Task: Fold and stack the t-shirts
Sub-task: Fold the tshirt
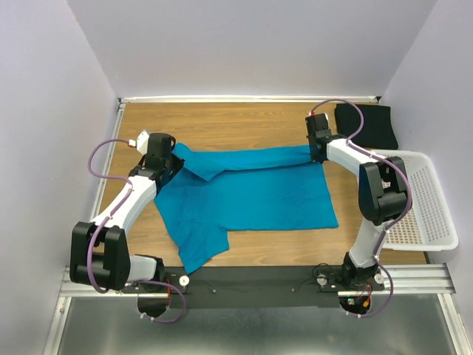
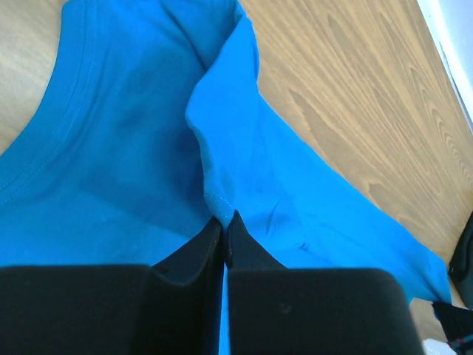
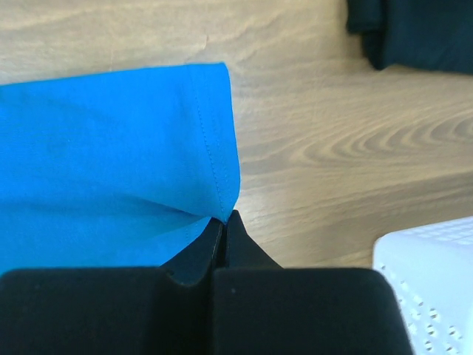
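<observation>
From above, the teal t-shirt (image 1: pixel 251 196) lies spread across the middle of the bench (image 1: pixel 244 122), with one sleeve trailing toward the near edge. The left end effector (image 1: pixel 168 164) and the right end effector (image 1: pixel 318 151) sit at the two ends of its far edge. The black t-shirt (image 1: pixel 366 126) lies folded in the far right corner, and a white basket (image 1: pixel 432 214) stands at the right edge.

In the left wrist view, the left end effector (image 2: pixel 224 225) is closed tight, pinching a raised fold of the teal t-shirt (image 2: pixel 111 148) beside the neckline.

In the right wrist view, the right end effector (image 3: pixel 224 222) is clamped on the hem corner of the teal t-shirt (image 3: pixel 96 163). The black t-shirt (image 3: pixel 421 29) lies farther off, and the white basket (image 3: pixel 429 281) is close by.
</observation>
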You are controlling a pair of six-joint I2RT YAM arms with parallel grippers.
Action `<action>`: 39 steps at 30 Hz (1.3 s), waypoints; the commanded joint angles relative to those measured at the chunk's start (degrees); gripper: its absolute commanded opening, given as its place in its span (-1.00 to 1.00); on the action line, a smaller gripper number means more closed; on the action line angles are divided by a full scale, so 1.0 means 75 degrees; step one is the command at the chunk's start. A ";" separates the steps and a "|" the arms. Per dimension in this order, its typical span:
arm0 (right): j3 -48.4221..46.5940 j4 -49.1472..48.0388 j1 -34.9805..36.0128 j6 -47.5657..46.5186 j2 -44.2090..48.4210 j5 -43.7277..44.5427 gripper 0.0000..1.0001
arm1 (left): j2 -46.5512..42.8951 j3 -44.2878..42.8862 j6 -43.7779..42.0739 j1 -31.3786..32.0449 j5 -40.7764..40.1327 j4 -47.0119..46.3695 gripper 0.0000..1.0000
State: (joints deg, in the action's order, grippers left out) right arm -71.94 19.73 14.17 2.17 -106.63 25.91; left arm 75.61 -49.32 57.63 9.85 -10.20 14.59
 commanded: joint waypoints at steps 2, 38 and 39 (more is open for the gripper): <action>0.0135 0.0276 -0.0050 0.0554 -0.0302 -0.0209 -0.95 | -0.0355 0.0423 0.0343 -0.0036 0.0199 -0.0269 -0.78; -0.2500 -0.0415 0.5093 -0.1180 -0.1578 -0.3771 0.05 | 0.0417 0.0505 -0.2385 -0.0786 0.0280 -0.0632 0.61; -0.2722 -0.0462 0.5164 -0.1215 -0.1754 -0.3702 0.05 | 0.0581 0.0517 -0.2445 -0.0786 0.0374 -0.0656 0.61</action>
State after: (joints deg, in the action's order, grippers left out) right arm -88.03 19.84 51.11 -4.25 -116.03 -0.62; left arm 77.62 -45.21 42.54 4.38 -10.31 11.35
